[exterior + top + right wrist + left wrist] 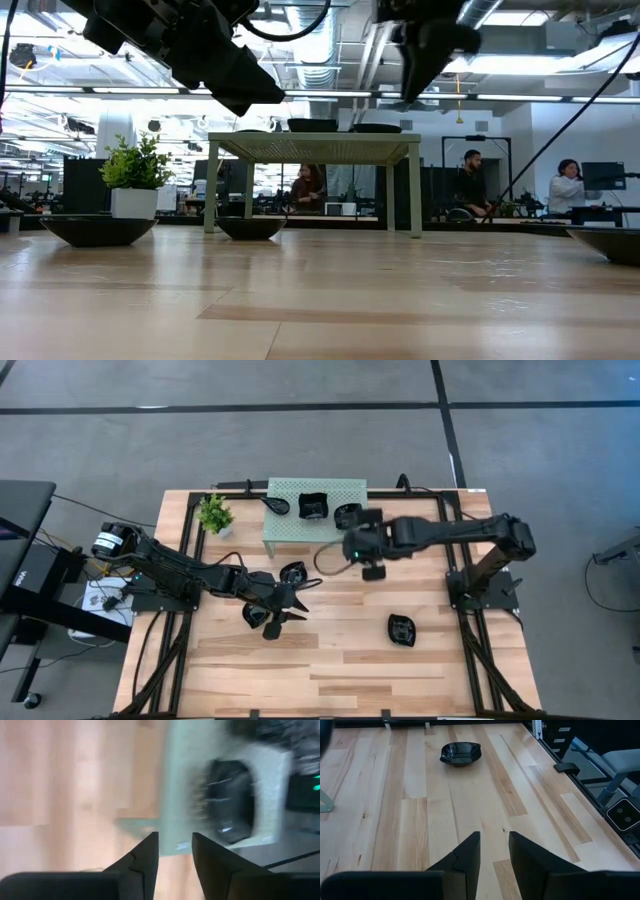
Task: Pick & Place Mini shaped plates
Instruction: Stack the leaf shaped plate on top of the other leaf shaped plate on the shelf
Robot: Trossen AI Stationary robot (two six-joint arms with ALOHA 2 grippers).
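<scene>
- Right jaws (373, 572) stand parted and hold nothing; they hang above the table just off the front right corner of the stand (315, 528), near the middle of the table.
- In the right wrist view the two dark fingers (145, 857) show a clear gap, with the pale stand top and a dark plate (231, 807) on it beyond them.
- Left jaws (293, 603) are also parted and empty, low over the table left of centre, the arm reaching in from the left edge.
- In the left wrist view the fingers (467, 857) point across bare wood toward one plate (460, 753) lying well apart from them.
- The stand, a small pale green perforated table, sits at the back edge, middle. A black spoon and two black plates lie on its top: the spoon at the left end (276, 506), one plate in the middle (313, 506), one at the right end (347, 514), partly under the right arm.
- On the table itself: a plate (293, 572) just in front of the stand, another (254, 615) beside the left jaws and partly covered by them, and one (401, 630) alone toward the front right.
- A small potted plant (215, 514) stands near the back left corner, left of the stand.
- The low view shows people seated in the room behind the table.
</scene>
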